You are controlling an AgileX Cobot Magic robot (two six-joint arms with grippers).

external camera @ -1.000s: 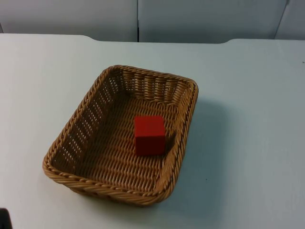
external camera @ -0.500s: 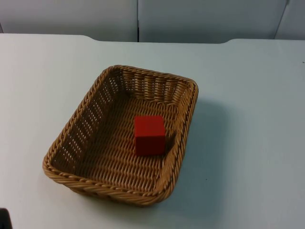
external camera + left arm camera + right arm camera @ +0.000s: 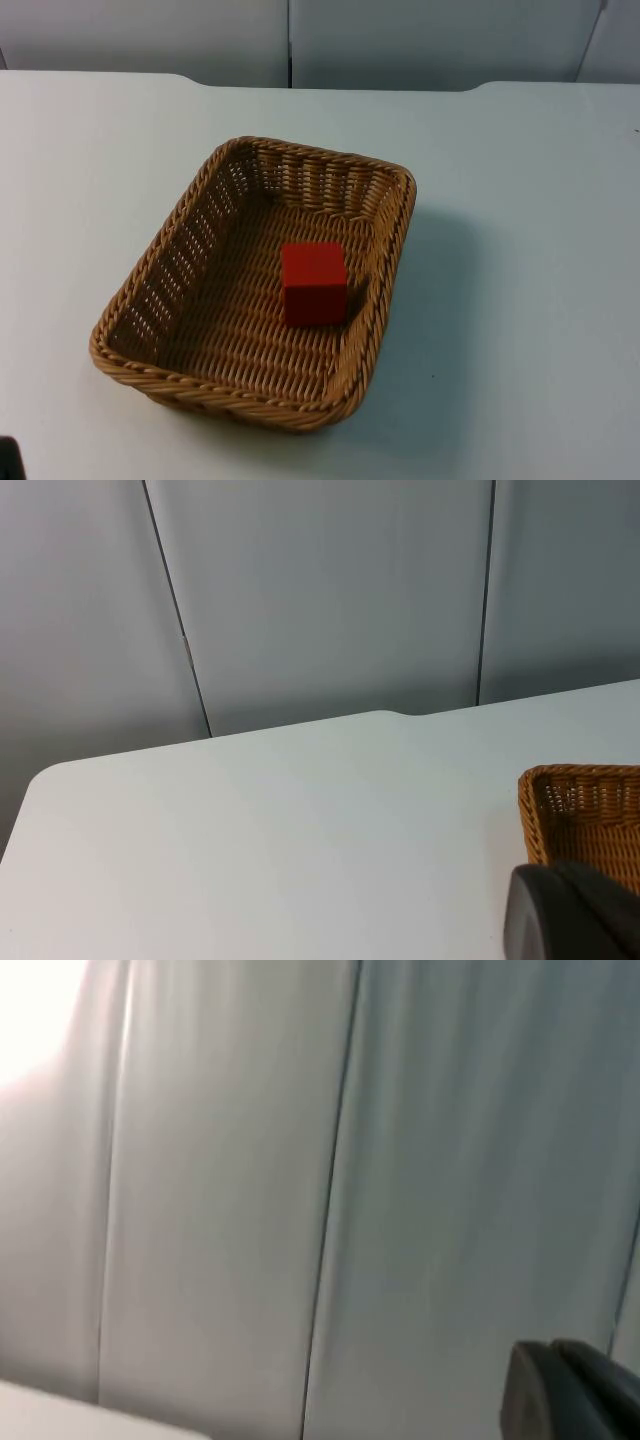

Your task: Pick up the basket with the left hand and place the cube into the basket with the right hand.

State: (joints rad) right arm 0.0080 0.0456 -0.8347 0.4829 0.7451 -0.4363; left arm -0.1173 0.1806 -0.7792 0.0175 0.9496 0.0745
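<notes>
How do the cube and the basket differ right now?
The cube is solid red with flat smooth faces; the basket is tan woven wicker, open on top. The basket is much bigger and rests on the table; the cube sits inside it, near one side wall. Both are boxy and upright.

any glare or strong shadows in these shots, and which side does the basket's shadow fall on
Top view: even light, no glare; the basket throws a soft shadow on the table to its picture-right, and the red cube a small one on the weave. Left wrist view: flat light, basket corner crisp. Right wrist view: a bright washed-out patch on the grey wall, soft overall.
</notes>
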